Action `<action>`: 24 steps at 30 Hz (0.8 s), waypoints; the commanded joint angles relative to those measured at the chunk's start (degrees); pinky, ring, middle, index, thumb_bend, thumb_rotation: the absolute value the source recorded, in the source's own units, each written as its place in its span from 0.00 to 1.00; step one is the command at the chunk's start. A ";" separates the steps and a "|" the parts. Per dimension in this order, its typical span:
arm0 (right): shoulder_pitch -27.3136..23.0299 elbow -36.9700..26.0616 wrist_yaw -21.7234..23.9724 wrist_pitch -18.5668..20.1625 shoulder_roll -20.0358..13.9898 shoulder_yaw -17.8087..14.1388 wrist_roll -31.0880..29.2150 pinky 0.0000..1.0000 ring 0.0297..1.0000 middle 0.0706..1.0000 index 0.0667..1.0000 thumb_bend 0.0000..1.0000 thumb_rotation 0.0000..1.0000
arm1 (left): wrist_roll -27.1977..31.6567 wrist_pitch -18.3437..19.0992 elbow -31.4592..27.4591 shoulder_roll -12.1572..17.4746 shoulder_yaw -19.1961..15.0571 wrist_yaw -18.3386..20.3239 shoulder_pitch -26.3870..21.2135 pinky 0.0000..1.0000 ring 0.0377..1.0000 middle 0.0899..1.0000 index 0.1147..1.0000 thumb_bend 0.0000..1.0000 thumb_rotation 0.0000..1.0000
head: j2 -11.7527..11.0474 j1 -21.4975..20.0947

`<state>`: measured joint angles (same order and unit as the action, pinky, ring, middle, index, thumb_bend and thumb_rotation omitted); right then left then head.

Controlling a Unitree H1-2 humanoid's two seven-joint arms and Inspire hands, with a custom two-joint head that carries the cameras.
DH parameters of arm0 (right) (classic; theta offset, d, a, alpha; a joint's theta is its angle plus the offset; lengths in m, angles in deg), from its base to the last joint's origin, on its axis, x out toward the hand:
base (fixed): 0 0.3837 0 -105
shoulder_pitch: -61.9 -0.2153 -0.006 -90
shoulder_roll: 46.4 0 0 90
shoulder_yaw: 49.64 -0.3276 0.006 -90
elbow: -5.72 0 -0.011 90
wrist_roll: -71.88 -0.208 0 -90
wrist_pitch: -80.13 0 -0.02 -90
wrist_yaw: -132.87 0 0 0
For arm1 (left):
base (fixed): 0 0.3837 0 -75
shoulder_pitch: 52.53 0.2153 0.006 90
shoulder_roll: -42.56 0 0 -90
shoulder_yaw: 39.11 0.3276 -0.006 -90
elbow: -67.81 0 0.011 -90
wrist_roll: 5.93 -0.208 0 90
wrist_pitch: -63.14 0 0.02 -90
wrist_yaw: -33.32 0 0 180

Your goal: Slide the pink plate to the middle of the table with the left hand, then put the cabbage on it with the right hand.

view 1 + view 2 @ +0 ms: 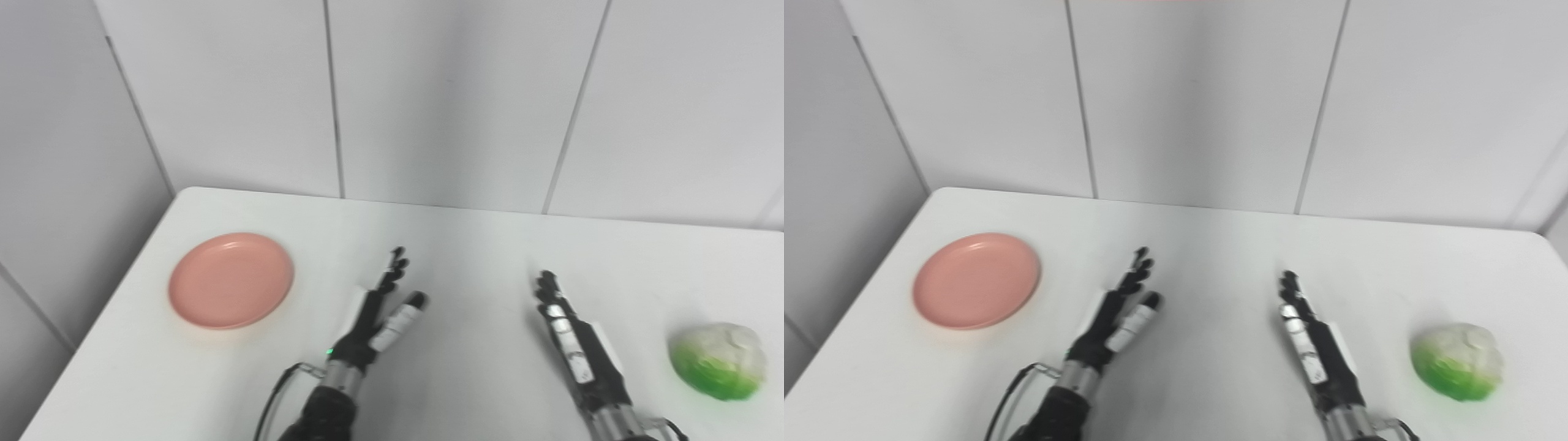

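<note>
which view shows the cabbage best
The right eye view: the cabbage sits whole on the table, well inside the frame with bare table on its right. The left eye view also shows it whole, but close to the right picture edge.

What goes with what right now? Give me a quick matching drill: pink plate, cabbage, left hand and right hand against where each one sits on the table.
Column 1:
1. pink plate
2. cabbage
3. left hand
4. right hand

Column 2:
A. far right of the table, near the front edge
B. open over the middle, nearer the plate, holding nothing
C. left side of the table, empty
D. open over the middle, nearer the cabbage, holding nothing

Pairs: 1-C, 2-A, 3-B, 4-D
</note>
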<state>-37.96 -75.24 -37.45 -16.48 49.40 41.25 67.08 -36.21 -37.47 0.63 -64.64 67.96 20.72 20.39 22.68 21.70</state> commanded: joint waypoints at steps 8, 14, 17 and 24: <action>-0.40 -1.74 1.01 3.21 -1.15 -1.17 -1.57 1.00 1.00 1.00 1.00 0.42 1.00 | 10.23 -2.71 5.93 -2.20 -2.91 4.40 2.41 0.90 0.94 0.96 0.98 0.88 1.00 | -0.31 3.64; -0.37 -2.02 2.01 3.24 -1.76 -1.14 -2.69 1.00 1.00 1.00 1.00 0.39 1.00 | 9.26 -1.92 5.78 -1.95 -1.99 4.19 2.08 0.88 0.94 0.96 0.98 0.88 1.00 | 0.06 3.57; -0.25 -2.95 2.10 4.15 -2.02 -0.77 -2.27 1.00 1.00 1.00 1.00 0.39 1.00 | 11.17 -2.33 5.83 -2.38 -2.73 4.92 2.20 0.89 0.94 0.96 0.97 0.88 1.00 | 0.22 2.90; -0.53 -3.80 1.91 5.61 -1.93 -0.60 -1.22 1.00 1.00 1.00 1.00 0.37 1.00 | 11.39 -3.24 7.68 -2.02 -2.65 5.21 1.08 0.90 0.95 0.97 0.98 0.88 1.00 | 0.08 2.27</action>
<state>-38.09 -78.08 -35.55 -12.28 48.01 40.71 65.65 -24.60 -38.86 3.80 -66.68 64.67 26.26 18.49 22.68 23.99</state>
